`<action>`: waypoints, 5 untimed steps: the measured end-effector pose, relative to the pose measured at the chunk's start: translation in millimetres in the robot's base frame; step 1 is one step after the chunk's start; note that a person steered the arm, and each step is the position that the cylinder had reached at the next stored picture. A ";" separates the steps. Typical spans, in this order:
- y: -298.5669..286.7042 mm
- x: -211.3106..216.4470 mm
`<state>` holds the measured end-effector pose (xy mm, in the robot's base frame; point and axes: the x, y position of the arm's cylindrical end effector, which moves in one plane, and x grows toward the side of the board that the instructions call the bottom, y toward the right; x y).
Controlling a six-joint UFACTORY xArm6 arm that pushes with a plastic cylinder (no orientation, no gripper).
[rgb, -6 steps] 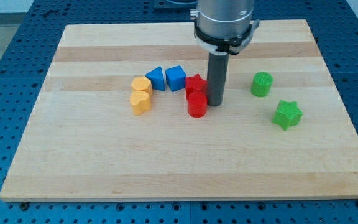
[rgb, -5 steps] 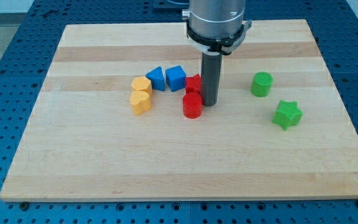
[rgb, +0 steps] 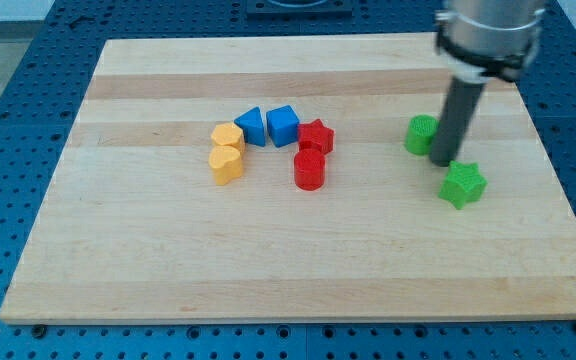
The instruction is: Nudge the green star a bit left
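The green star (rgb: 463, 185) lies on the wooden board (rgb: 268, 270) at the view's right. My tip (rgb: 441, 163) stands just up and left of the star, close to it, and right beside the green cylinder (rgb: 419, 134), whose right side the rod partly hides. I cannot tell whether the tip touches either block.
In the middle of the board are a red star (rgb: 316, 137) and a red cylinder (rgb: 309, 169), with a blue triangle (rgb: 251, 127) and a blue cube (rgb: 283, 125) to their left. Two orange blocks (rgb: 226, 151) lie further left.
My tip has left the red blocks and moved to the view's right, to between the green cylinder and the green star. The red cylinder had shifted slightly left earlier. The green blocks have not moved.
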<state>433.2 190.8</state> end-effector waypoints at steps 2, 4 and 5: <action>62.6 6.9; 17.6 65.1; -29.7 72.0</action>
